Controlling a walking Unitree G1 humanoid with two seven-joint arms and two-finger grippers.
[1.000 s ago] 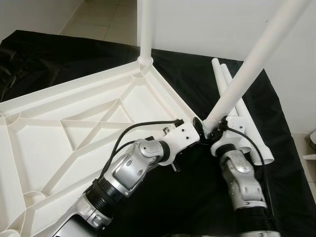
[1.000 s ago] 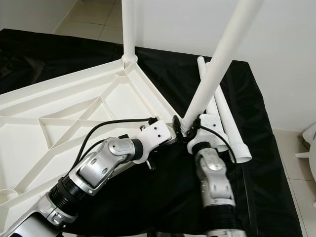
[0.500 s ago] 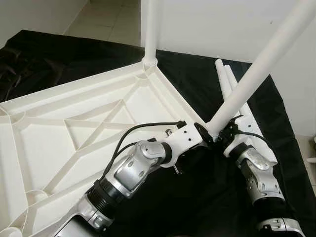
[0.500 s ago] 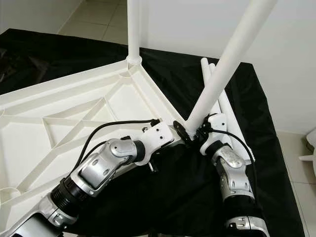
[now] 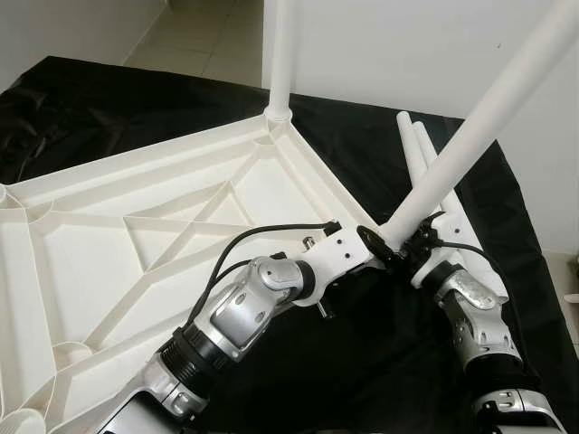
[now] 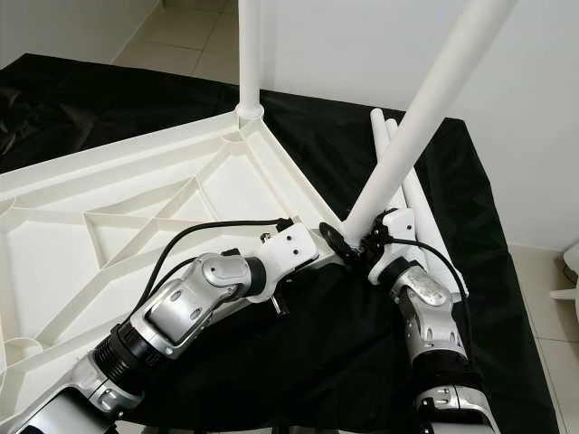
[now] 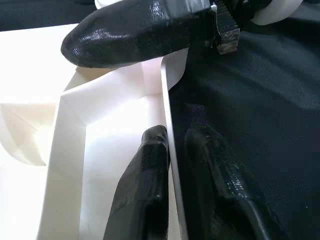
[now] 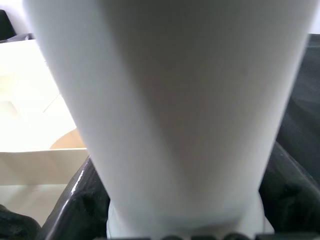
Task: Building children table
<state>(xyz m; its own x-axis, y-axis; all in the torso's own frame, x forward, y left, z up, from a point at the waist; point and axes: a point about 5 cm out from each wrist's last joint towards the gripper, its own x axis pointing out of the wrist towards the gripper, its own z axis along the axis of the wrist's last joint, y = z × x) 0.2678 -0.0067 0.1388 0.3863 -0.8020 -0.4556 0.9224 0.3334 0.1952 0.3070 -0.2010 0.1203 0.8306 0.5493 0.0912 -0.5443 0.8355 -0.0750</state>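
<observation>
An upturned white plastic tabletop (image 5: 136, 235) lay rib-side up on a black cloth (image 5: 380, 362), one white leg (image 5: 278, 54) already standing upright in its far corner socket. The left arm reached forward and to the right across the near edge, elbow bent, its wrist level with the tabletop's right-hand corner. There the left gripper (image 7: 172, 150) had its two black fingers (image 7: 150, 165) closed on the thin side wall of the tabletop, one finger inside the rim and one outside over the cloth. Just to the right, a second white leg (image 5: 479, 127) leaned steeply up and to the right, its lower end at that same corner. The right arm rose from below, forearm nearly vertical, and the right gripper (image 5: 418, 249) clasped the base of this tilted leg, black fingers (image 8: 75, 200) pressed against either side. Beyond it, two spare legs (image 5: 425, 172) lay side by side on the cloth.
</observation>
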